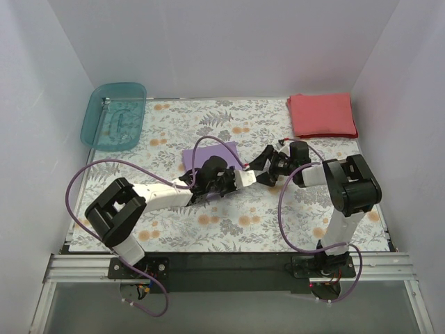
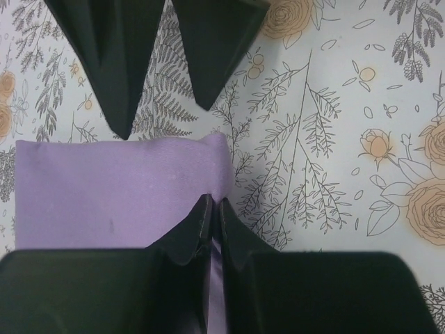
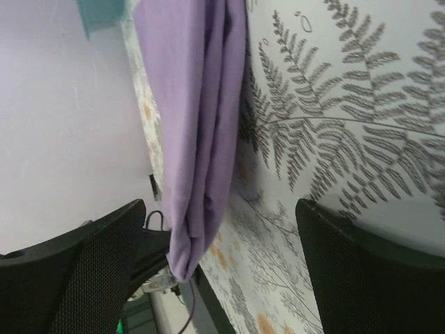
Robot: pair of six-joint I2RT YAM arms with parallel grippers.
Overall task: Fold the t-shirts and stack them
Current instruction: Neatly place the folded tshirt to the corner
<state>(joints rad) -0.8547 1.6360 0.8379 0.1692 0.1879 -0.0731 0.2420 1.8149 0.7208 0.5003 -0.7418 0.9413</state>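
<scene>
Left wrist view: left gripper (image 2: 212, 203) fingers are pressed together, pinching the lavender shirt (image 2: 104, 188) at its near edge. Right gripper (image 3: 221, 206) fingers are spread, with the shirt between them.

**Robotics laboratory test cell.** Plain white panels (image 1: 229, 42) close in a table on three sides, and a floral printed cover (image 1: 278, 226) lies over its top. A left arm (image 1: 118, 212) and a right arm (image 1: 351, 188) are bolted to a black base plate (image 1: 229, 268) on an aluminium rail frame (image 1: 76, 268). Purple cables (image 1: 280, 205) loop loose around them. On the cover lie a lavender-purple t-shirt (image 1: 222, 154), a folded coral-red t-shirt (image 1: 321, 115) and a teal plastic bin (image 1: 97, 104).
</scene>
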